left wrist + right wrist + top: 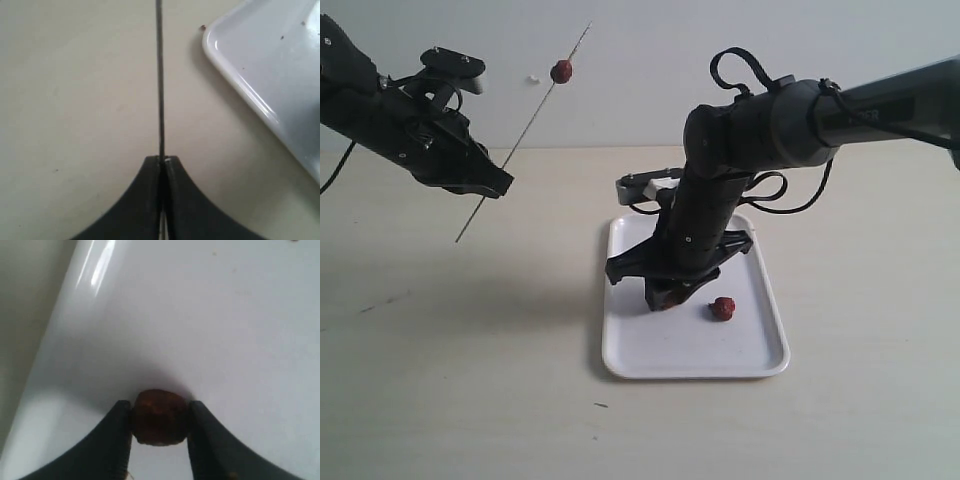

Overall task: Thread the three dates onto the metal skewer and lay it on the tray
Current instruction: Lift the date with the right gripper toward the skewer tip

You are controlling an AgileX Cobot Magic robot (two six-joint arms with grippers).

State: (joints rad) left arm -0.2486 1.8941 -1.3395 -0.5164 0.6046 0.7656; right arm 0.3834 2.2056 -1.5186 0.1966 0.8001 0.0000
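Exterior view has the left claw raised over the beige table, well to the left of the white tray, gripping a thin metal skewer near its lower end. The skewer slants up and to the right, with its lower tip poking out below the claw and clear of the table. A threaded date sits on the skewer close to its upper tip. The right claw points down onto the tray, near the middle of it, and a loose date lies on the tray floor just to the right of it, not touching it. From the left wrist view the left claw is pressed together on the skewer, its two black fingers meeting with the rod caught in the seam between them, and a rounded corner of the tray shows off to one side. From the right wrist view the right claw is pinching a pinched date. Its two fingers lie against opposite sides of the wrinkled red-brown fruit. The fruit sits low over the white floor of the tray with its shadow right beside it.
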